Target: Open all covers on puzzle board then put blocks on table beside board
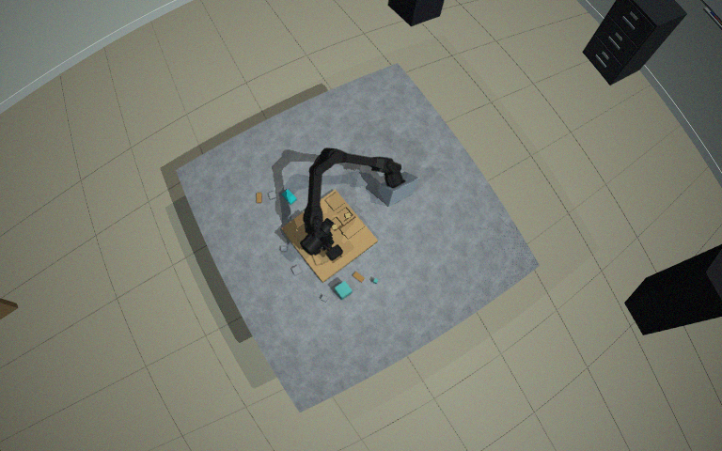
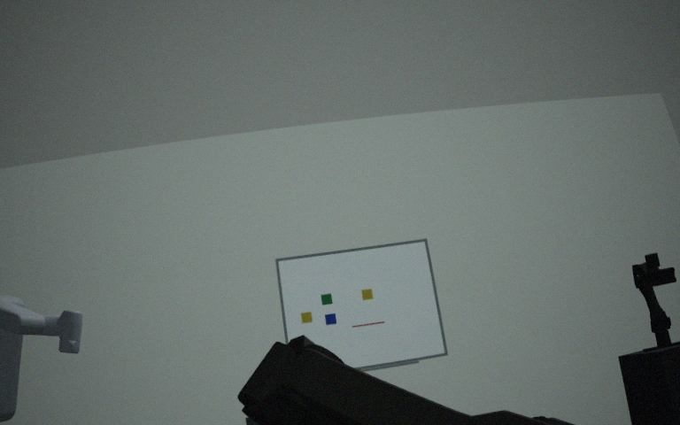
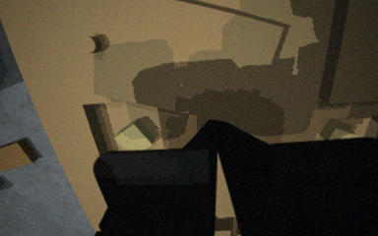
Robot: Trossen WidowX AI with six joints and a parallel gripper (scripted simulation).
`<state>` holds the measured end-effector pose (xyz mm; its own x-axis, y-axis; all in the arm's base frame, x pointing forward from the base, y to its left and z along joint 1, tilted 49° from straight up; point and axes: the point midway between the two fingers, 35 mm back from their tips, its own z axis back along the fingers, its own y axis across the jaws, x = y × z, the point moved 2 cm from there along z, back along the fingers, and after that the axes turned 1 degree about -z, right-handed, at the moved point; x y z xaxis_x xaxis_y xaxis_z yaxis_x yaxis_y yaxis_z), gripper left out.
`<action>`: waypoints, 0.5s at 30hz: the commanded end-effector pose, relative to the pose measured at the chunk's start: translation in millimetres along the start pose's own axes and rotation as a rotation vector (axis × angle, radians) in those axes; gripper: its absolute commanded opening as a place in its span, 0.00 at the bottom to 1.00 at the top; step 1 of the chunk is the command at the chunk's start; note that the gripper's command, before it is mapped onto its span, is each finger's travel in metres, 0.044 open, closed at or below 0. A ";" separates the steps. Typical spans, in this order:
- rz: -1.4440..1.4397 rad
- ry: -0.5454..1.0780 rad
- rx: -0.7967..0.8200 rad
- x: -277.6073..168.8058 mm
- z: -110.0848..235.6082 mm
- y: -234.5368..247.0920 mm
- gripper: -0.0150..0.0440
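Note:
The wooden puzzle board (image 1: 363,241) (image 3: 44,64) lies on the grey table, its left half hidden under the arm and shadow in the top view. My gripper (image 3: 215,126) is shut and empty, low over the board in the wrist view; its fingertips are hidden in the top view. A pale yellow-green block (image 3: 134,137) sits in a dark-edged well just left of the fingers. Another pale block (image 3: 341,134) shows partly past the right finger. In the top view, a pale block (image 1: 347,215) sits in an open-looking well. Cover positions are hard to tell in the shadow.
A cyan block (image 1: 343,289), an orange block (image 1: 358,276) (image 3: 15,156) and a small cyan piece (image 1: 374,280) lie off the board's near edge. Another cyan block (image 1: 289,195) and orange block (image 1: 258,197) lie to its upper left. Several small grey pieces lie around. A grey box stands by the arm's base.

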<state>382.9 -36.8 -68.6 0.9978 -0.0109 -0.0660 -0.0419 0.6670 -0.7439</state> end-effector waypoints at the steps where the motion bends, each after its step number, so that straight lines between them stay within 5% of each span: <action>1: -0.001 -0.002 -0.004 4.6 0.2 -4.0 0.25; 15: -0.001 -0.002 -0.005 19.9 0.4 -13.6 0.25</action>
<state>398.0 -42.9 -62.1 0.9979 -0.0106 -0.0646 -0.0411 0.6671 -0.7439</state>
